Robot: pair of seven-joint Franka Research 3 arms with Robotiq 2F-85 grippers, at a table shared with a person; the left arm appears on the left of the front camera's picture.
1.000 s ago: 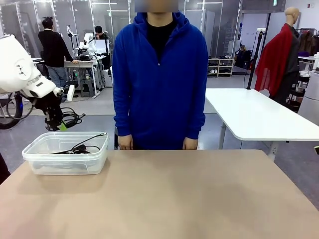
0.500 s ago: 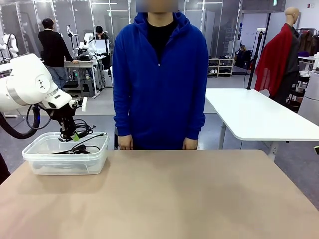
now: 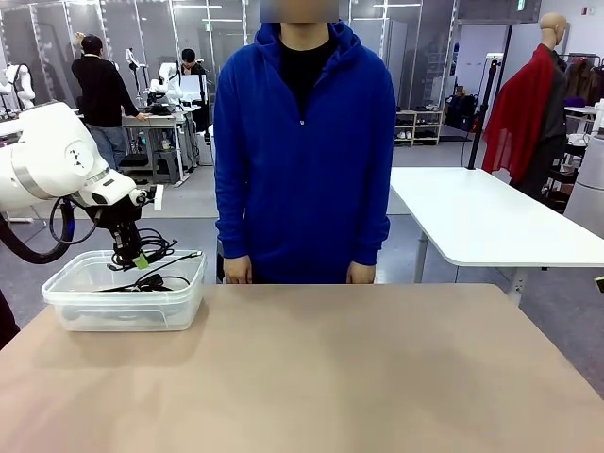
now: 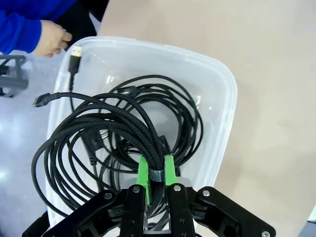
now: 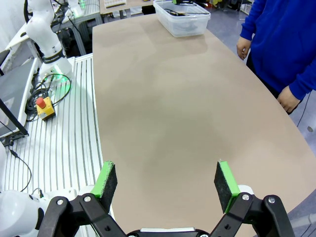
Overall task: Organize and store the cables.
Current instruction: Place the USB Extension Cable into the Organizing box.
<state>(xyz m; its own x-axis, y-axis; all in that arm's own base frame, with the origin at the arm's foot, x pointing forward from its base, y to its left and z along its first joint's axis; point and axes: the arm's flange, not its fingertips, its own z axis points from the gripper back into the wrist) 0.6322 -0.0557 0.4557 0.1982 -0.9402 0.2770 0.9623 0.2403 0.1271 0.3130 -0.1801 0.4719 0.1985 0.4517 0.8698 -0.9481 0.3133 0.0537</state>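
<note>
Left hand (image 4: 156, 173) pinched a coiled cable (image 4: 98, 133) | clear bin (image 4: 222, 113) directly below held more cables (image 4: 177, 118) | right hand (image 5: 166, 183) gaped wide, holding nothing, above the surface (image 5: 187, 108).

Front view: fixed camera at the robot's edge of the table (image 3: 377, 377), level and facing across it to the person (image 3: 302, 142) standing at the far side — a mid-distance view. Left wrist view: close, looking steeply down along the left gripper (image 4: 156, 177) into the clear bin (image 4: 224, 94), which the front view shows at the table's left (image 3: 123, 307). Right wrist view: high, past the right gripper (image 5: 165, 180), down the tabletop's length — the bin (image 5: 182, 22) lies far off, the person's sleeve at right.
</note>
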